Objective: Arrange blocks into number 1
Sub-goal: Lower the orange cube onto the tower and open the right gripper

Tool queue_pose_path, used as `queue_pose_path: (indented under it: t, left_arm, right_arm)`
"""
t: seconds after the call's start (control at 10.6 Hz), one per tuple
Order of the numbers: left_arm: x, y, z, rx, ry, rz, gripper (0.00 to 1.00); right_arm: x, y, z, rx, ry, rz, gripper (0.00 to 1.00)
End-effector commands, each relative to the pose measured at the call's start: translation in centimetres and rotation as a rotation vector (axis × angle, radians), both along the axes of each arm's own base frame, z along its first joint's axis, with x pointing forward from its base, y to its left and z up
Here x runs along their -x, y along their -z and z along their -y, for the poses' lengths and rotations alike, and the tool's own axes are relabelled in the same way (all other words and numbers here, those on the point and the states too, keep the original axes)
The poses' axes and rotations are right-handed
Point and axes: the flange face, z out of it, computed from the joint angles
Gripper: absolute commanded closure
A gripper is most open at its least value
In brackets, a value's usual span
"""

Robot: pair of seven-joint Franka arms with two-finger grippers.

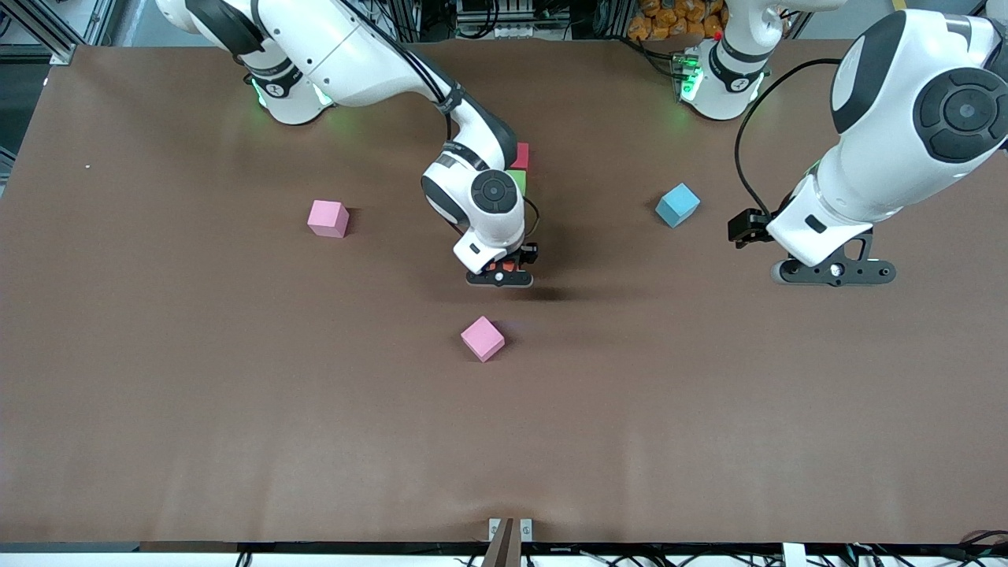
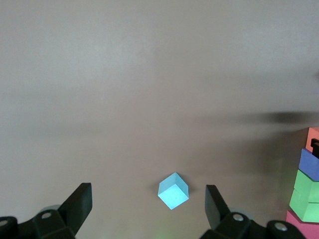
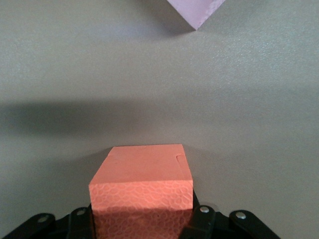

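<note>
Front view: the right gripper [image 1: 501,274] is clamped on the orange block [image 1: 499,266], at the near end of the block row.

Left wrist view: the left gripper [image 2: 148,206], spread wide and empty, is held over the light blue cube [image 2: 173,190].

Right wrist view: the orange block [image 3: 142,191] is seen gripped.

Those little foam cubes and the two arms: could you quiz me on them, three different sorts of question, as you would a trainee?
1. True or false: the right gripper is shut on the small orange foam cube.
2. Which stands open over bare table? A. left gripper B. right gripper
3. What colour is the foam cube lying nearest the left gripper?

Key: 1 true. 2 A. 3 light blue.
</note>
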Motion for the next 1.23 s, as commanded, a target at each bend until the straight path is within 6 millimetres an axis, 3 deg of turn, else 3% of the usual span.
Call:
queue_pose_path:
  t: [0.0, 0.38, 0.47, 0.57, 0.76, 0.85, 1.04, 1.14]
  left_arm:
    - [0.7, -0.6, -0.2, -0.02, 0.024, -0.001, 0.0]
    - [0.8, -2.7, 0.7, 0.005, 0.034, 0.035, 0.0]
    - [0.8, -2.7, 0.7, 0.006, 0.034, 0.035, 0.0]
    - [0.9, -2.8, 0.9, 0.021, 0.033, 0.032, 0.0]
    - [0.9, -2.9, 0.9, 0.029, 0.029, 0.033, 0.0]
    - [0.9, -4.5, 0.9, 0.038, 0.026, 0.064, 0.0]
    - [1.6, -7.2, 0.1, 0.051, 0.014, 0.112, 0.0]
    - [1.8, -8.5, -1.3, 0.052, -0.01, 0.134, 0.0]
  right_arm:
    - [0.6, -0.3, -1.2, -0.02, 0.02, -0.003, 1.0]
    - [0.9, -0.3, -1.4, -0.02, 0.025, -0.006, 1.0]
    - [0.9, -0.3, -1.4, -0.02, 0.027, -0.007, 0.4]
    - [0.9, -0.4, -1.4, -0.02, 0.028, -0.005, 0.0]
    - [0.4, -1.5, -1.2, -0.03, 0.035, 0.007, 0.0]
    - [-0.6, -3.1, -1.0, -0.05, 0.053, 0.023, 0.0]
    - [-4.0, -8.1, 1.1, -0.098, 0.139, 0.071, 0.0]
    - [-6.1, -10.9, 3.4, -0.119, 0.178, 0.099, 0.0]
